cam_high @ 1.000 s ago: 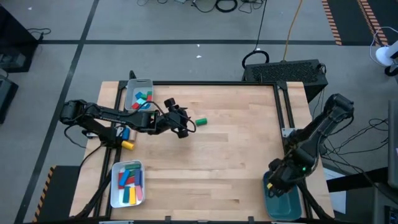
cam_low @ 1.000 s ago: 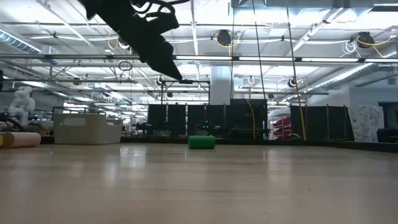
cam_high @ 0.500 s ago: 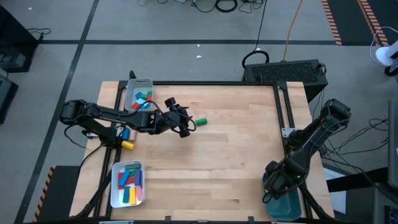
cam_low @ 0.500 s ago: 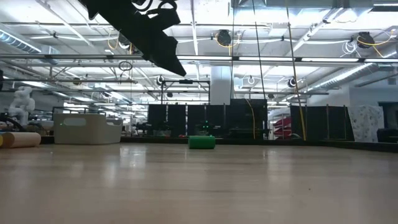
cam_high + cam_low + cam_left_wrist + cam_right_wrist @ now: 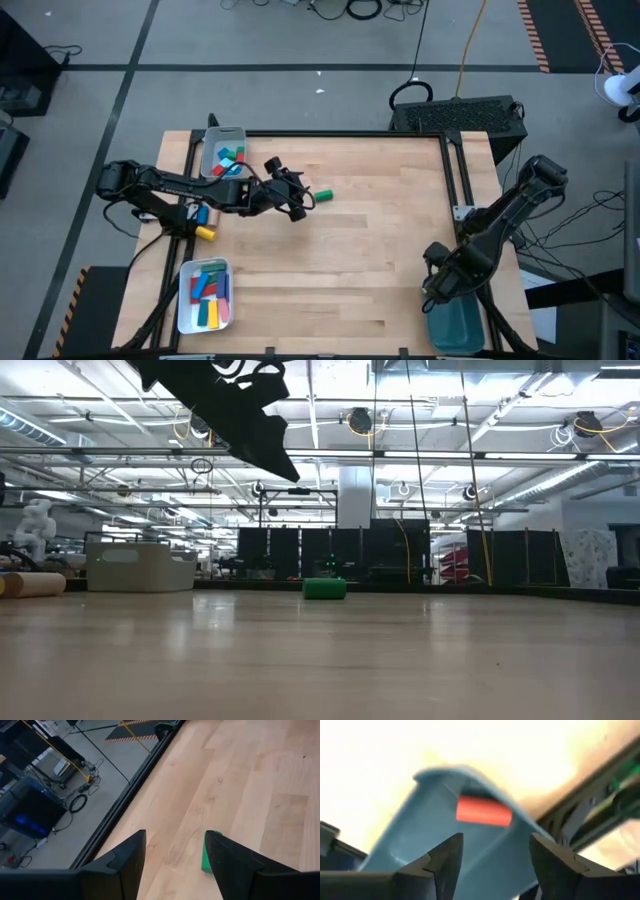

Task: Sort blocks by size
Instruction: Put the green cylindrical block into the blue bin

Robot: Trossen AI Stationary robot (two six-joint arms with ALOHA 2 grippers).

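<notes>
1. Left gripper (image 5: 296, 203) is over the table's far-left part, arm reaching in from the left edge. It is raised off the wood; the low view shows it up in the top-left corner, clear of the surface.
2. Left fingers (image 5: 125, 865) stand spread, with nothing between them; bare tabletop (image 5: 380, 240) shows in the gap.
3. Green block (image 5: 323, 195) lies on the wood just beyond the left fingertips, alone and not touched. In the left wrist view its edge peeks out beside one finger (image 5: 206, 857); in the low view it sits at mid-table (image 5: 324, 588).
4. Grey tray (image 5: 212, 143) at the far-left corner holds a few small pieces: red, green, teal, blue.
5. White tray (image 5: 183, 318) at the near-left corner holds longer bars: blue, red, green, orange, yellow.
6. Between those trays, at the left edge, a yellow cylinder (image 5: 205, 232) and a blue piece (image 5: 201, 215) lie by the frame.
7. Right gripper (image 5: 436, 288) is at the near-right corner, over the far end of the teal tray (image 5: 458, 330).
8. Right fingers (image 5: 440, 865) are apart and empty.
9. Red block (image 5: 483, 811) lies inside the teal tray, seen past the right fingers.
</notes>
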